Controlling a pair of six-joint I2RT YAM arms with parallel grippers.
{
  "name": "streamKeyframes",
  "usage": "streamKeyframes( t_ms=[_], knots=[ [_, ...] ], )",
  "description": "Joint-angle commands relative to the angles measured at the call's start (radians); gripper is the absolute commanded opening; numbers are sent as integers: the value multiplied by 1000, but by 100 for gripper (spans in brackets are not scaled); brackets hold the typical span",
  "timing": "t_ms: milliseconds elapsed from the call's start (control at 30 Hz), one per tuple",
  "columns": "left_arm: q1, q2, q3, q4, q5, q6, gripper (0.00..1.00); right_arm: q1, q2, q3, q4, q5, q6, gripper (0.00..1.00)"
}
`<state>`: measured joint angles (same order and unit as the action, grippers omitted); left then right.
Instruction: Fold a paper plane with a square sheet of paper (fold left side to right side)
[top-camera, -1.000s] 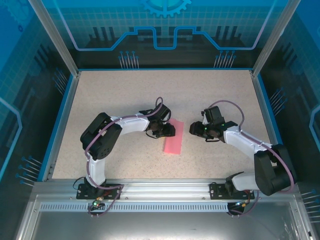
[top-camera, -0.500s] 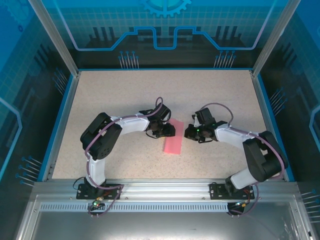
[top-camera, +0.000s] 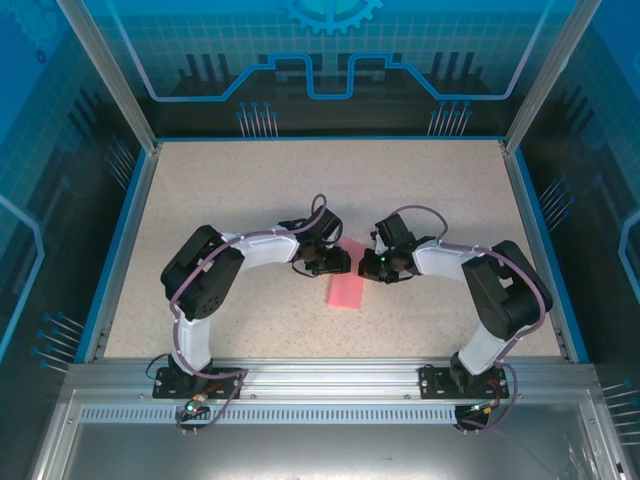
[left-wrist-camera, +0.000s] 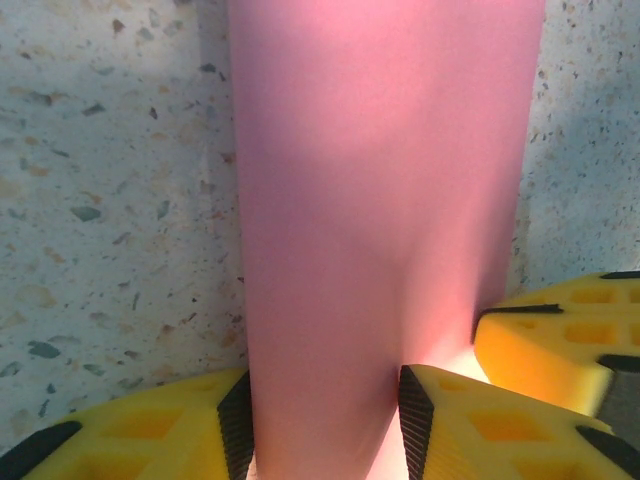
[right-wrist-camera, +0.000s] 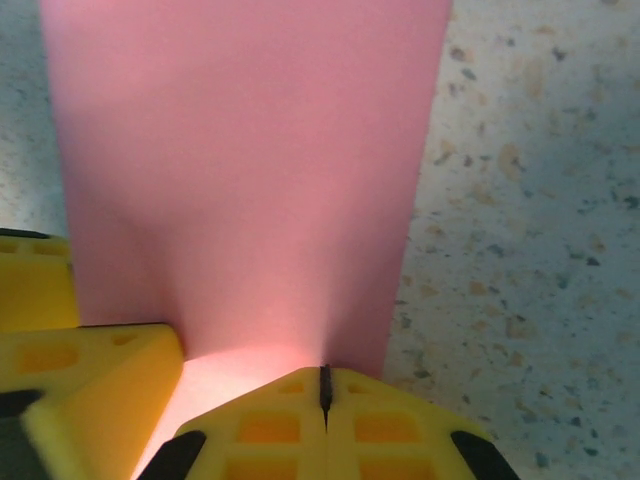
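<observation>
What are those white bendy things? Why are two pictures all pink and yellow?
Those are two robot arms, left arm and right arm, bolted to a speckled table. The big picture is from a camera above. The other two are from little cameras on the wrists. The pink is paper, folded into a strip, lying on the table. The yellow bits are each arm's tool: two grabbing fingers. The left tool has one finger at the paper's edge and the other over the paper; I can't tell if it squeezes. The right tool is shut, its tip at the paper's edge.
</observation>
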<state>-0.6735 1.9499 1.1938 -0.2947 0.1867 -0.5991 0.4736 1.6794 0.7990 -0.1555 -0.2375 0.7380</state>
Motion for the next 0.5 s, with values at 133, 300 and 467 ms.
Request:
streamKeyframes(
  t_ms=[133,300,467],
  knots=[
    [-29,68,-23,-53,-26,19,47,17,51,27,-114,55,10,5],
    [-14,-13,-14,-74,-41,37,53,17,67,24,-144,73,7,4],
    [23,-118,-20,-89,-35,54,59,20,85,29,-147,67,6,4]
  ],
)
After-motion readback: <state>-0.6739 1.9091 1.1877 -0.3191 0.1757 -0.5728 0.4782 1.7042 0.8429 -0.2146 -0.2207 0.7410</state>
